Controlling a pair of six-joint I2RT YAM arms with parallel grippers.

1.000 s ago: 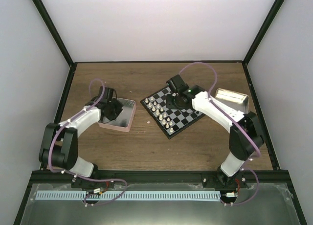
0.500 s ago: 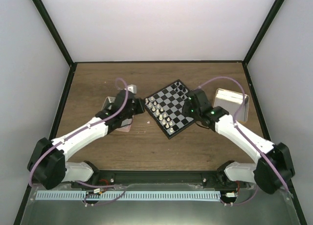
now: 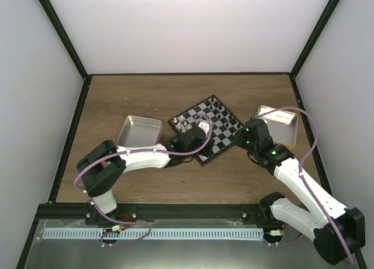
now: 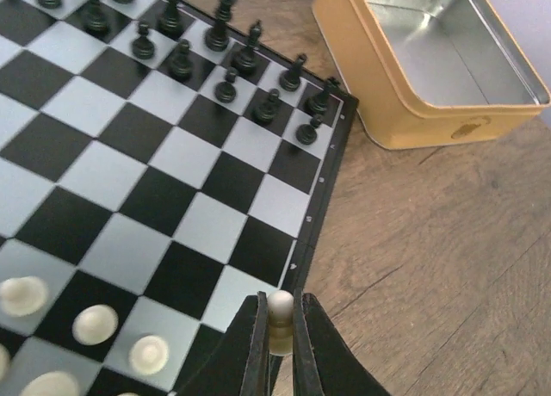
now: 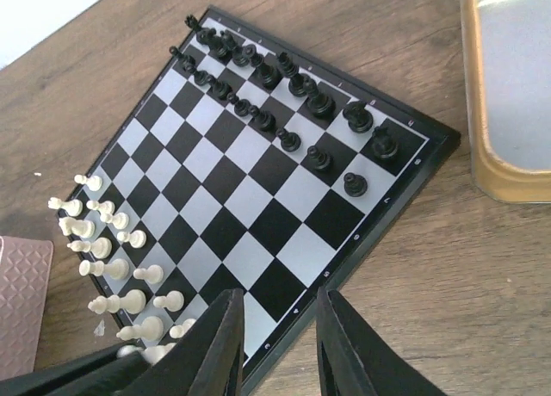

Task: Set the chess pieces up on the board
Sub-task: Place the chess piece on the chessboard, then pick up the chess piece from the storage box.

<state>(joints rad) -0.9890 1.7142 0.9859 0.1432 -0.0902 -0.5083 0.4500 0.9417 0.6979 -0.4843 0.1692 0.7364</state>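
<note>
The left fingers pinch a cream pawn near the board's 6 o'clock corner. Lower it upright and centred on its square before releasing. The right fingers hang spread, empty.

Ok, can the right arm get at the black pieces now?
Probably yes: the right fingers hang open and empty by the board, bare squares lie between them and the black pieces, and the left arm is at the white end.
</note>
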